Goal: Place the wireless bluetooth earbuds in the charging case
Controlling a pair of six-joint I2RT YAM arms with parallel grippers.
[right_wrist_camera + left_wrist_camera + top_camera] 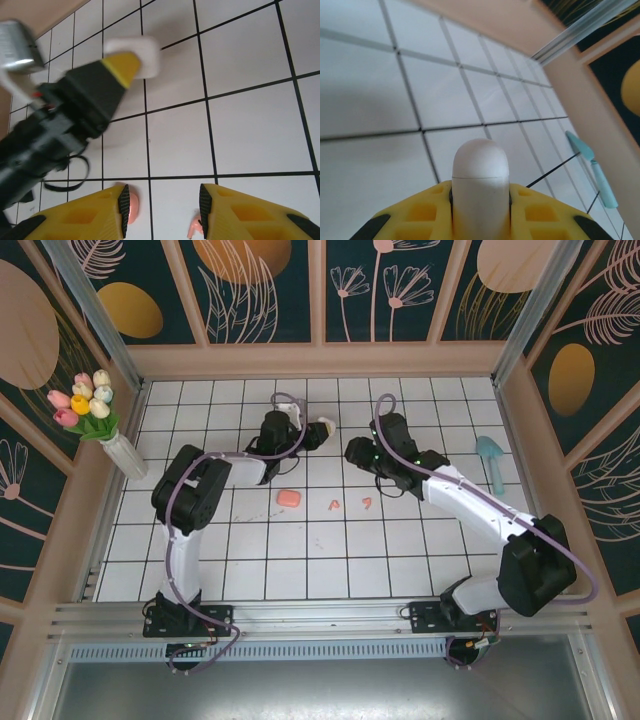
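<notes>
Two salmon-pink earbuds (335,504) lie near the tabletop's middle, just right of a pink charging case (289,498). They are likely light, stiff and slippery, so pinch across the bulb. The right gripper (162,205) hangs with its fingers apart. The left gripper (316,431) clamps a closed white case (480,182). The walls stand well apart.

We note the white charging case (480,167): smooth matt plastic, soft eggshell sheen, one fine seam line across it. Left gripper (480,192), its fingers (420,215) flanking the case: yellow moulded plastic, matt, pocketed; black pads look rubbery. Tiled table (365,100) under the case: white, smooth, faintly glossy, dark grout lines. Right of the case, a teal tool (592,170): plastic by its look, satin. Salmon-pink earbuds (335,505), toward the arm bases from the case: plastic-looking, finish too small to judge
</notes>
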